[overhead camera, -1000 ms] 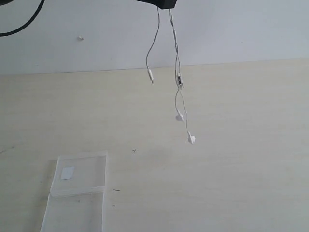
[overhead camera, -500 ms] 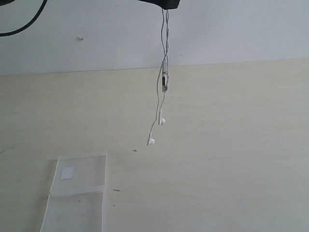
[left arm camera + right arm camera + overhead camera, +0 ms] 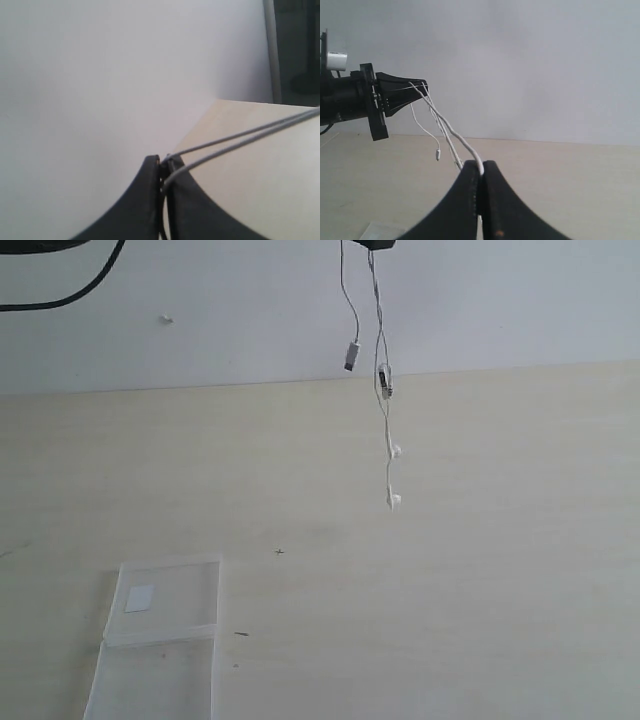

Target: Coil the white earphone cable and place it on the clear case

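White earphone cable point(image 3: 384, 382) dangling midair; clear case point(image 3: 180, 602) lying open, flat

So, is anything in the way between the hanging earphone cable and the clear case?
Nothing visible. The white earphone cable hangs in the air, pinched by the left gripper and the right gripper. Only tabletop lies between it and the clear case, which lies opened flat.
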Controlling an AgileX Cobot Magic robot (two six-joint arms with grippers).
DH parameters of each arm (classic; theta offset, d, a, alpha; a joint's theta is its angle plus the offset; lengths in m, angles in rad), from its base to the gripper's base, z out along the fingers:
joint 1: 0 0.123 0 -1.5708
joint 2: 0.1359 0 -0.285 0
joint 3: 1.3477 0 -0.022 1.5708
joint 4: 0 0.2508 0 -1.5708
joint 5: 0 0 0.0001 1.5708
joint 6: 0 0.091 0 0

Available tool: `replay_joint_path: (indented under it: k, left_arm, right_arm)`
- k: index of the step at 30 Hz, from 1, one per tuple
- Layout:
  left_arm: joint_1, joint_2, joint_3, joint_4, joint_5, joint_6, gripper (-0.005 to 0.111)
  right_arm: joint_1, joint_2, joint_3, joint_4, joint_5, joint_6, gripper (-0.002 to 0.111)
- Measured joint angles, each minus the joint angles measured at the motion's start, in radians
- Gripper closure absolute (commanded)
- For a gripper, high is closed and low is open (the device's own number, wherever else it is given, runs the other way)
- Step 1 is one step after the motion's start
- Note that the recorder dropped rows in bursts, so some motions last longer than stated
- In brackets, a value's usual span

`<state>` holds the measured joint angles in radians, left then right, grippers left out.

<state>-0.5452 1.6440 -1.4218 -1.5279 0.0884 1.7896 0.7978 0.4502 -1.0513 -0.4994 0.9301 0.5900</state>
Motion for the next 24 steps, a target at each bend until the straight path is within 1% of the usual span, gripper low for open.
replay_joint_path:
  k: [4,9,17,24]
  left_arm:
    - [-0.001,0.000,-0.004,0.011,0.000,0.000,0.107]
    - [-0.001,0.000,-0.059,0.013,-0.030,0.000,0.107]
    - [-0.001,0.000,-0.083,0.015,-0.045,0.000,0.107]
    - [-0.001,0.000,-0.083,-0.015,-0.088,0.000,0.107]
  right_arm:
    - [0.000,-0.031,0.008,0.048,0.010,-0.006,0.108]
    - [0.000,-0.033,0.008,0.086,0.029,-0.032,0.108]
    - [0.000,-0.054,0.016,0.095,0.032,-0.041,0.108]
    - [0.000,-0.070,0.142,0.118,-0.001,-0.041,0.108]
